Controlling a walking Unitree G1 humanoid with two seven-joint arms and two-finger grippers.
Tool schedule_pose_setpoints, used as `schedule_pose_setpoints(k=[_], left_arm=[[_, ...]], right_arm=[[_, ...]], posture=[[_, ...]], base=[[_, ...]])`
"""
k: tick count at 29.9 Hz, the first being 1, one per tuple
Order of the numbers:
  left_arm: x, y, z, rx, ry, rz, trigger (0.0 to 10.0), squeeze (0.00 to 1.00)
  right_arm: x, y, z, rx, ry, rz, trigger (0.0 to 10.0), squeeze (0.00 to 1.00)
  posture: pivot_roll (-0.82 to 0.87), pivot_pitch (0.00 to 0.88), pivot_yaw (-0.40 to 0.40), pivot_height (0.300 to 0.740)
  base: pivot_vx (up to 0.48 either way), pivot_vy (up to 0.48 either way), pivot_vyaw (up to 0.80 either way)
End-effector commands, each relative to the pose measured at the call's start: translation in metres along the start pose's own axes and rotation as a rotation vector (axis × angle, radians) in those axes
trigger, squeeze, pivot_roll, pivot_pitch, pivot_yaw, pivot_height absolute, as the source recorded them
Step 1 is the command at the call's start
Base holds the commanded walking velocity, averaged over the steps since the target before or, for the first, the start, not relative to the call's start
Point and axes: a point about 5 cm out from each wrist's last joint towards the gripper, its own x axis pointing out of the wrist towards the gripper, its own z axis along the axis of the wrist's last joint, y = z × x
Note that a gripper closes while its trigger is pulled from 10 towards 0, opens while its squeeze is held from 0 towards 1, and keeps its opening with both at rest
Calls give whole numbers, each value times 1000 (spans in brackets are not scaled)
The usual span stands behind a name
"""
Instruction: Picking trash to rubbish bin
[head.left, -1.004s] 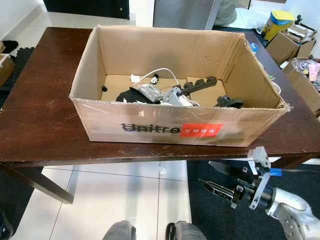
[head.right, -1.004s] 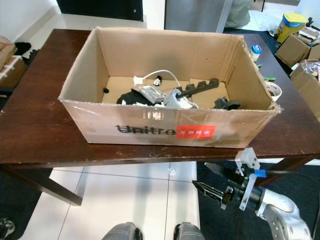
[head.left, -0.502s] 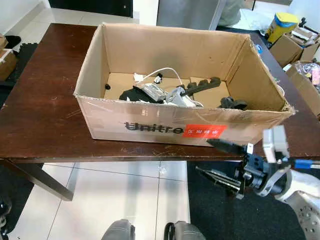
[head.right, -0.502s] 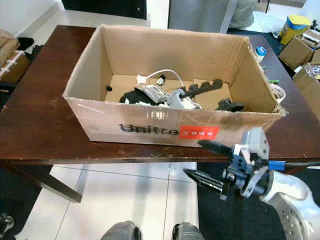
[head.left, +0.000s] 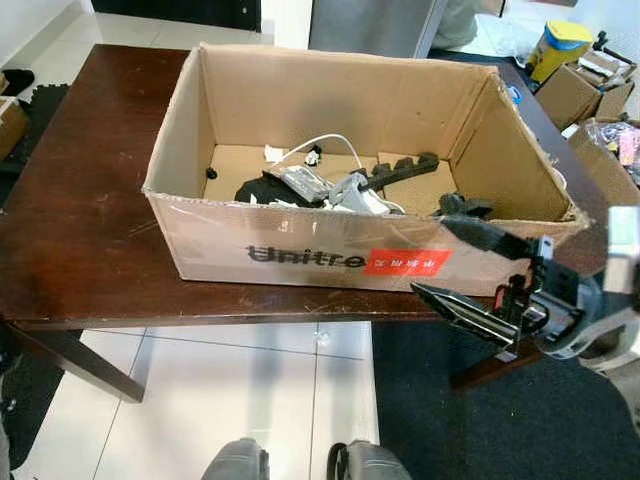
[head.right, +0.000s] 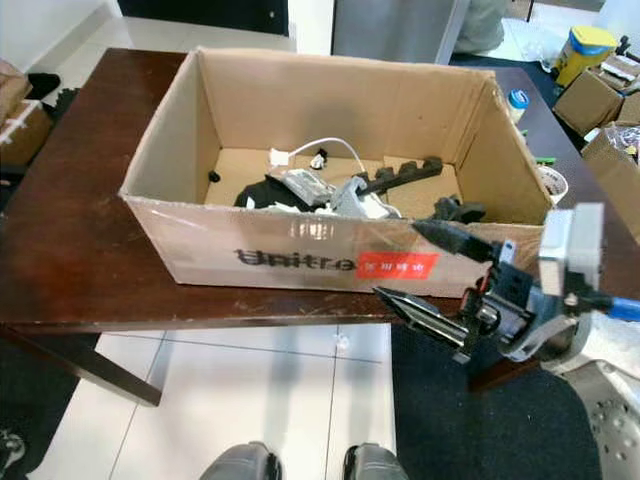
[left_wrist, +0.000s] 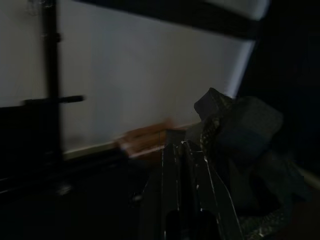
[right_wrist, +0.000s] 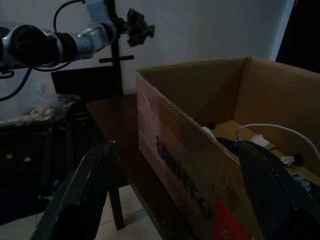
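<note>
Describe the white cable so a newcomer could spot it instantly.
Start at the open cardboard box on the dark wooden table. Among the clutter on its floor, the white cable arches up in a thin loop near the back wall, the only pale, curved strand among dark parts.

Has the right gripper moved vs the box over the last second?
Yes. The right gripper has risen from below the table edge to the cardboard box front's right corner, fingers open.

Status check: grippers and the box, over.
Right gripper open, empty, at front of cardboard box. Left arm moving. Junk inside box untouched. Box wall between gripper and contents.
</note>
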Motion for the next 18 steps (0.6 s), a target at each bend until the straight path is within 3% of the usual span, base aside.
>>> schedule_pose_setpoints(k=[1, 3, 4, 5, 6, 7, 10, 11, 12, 14, 16, 18], left_arm=[[4, -6, 13, -49, -47, -73, 10000, 0], [5, -15, 17, -87, -62, -132, 10000, 0], [7, -31, 25, -153, -87, -236, 10000, 0], [7, -31, 25, -153, -87, -236, 10000, 0], [6, -47, 32, -201, -116, -348, 10000, 0], [3, -76, 45, -317, -161, -549, 10000, 0], [2, -80, 47, -341, -171, -590, 10000, 0], [-8, -102, 53, -419, -205, -818, 10000, 0], [-8, -102, 53, -419, -205, -818, 10000, 0], [-20, -119, 56, -480, -232, -1031, 10000, 0], [-22, -121, 56, -483, -230, -1058, 10000, 0], [-35, -135, 50, -481, -216, -1223, 10000, 0]], right_arm=[[0, 3, 8, -38, 12, 4, 10000, 0], [0, 2, 10, -48, 23, -6, 10000, 0], [0, 0, 13, -67, 34, -24, 10000, 0], [0, 0, 13, -67, 34, -24, 10000, 0], [-1, -2, 16, -86, 45, -46, 10000, 0], [-4, -7, 20, -123, 62, -89, 10000, 0], [-5, -8, 21, -127, 66, -99, 10000, 0], [-7, -13, 24, -148, 71, -145, 10000, 0], [-7, -13, 24, -148, 71, -145, 10000, 0], [-9, -19, 26, -169, 85, -204, 10000, 0], [-10, -20, 26, -172, 87, -215, 10000, 0], [-12, -27, 27, -177, 89, -271, 10000, 0]], posture=[[91, 115, -20, 740], [91, 115, -20, 740], [91, 115, -20, 740], [91, 115, -20, 740], [91, 115, -20, 740], [91, 115, -20, 740], [91, 115, -20, 740], [81, 103, -21, 740], [81, 103, -21, 740], [81, 103, -21, 740], [81, 103, -21, 740], [77, 96, -20, 740]], base=[[0, 0, 0], [0, 0, 0], [0, 0, 0], [0, 0, 0], [0, 0, 0], [0, 0, 0], [0, 0, 0], [0, 0, 0], [0, 0, 0], [0, 0, 0], [0, 0, 0], [0, 0, 0]])
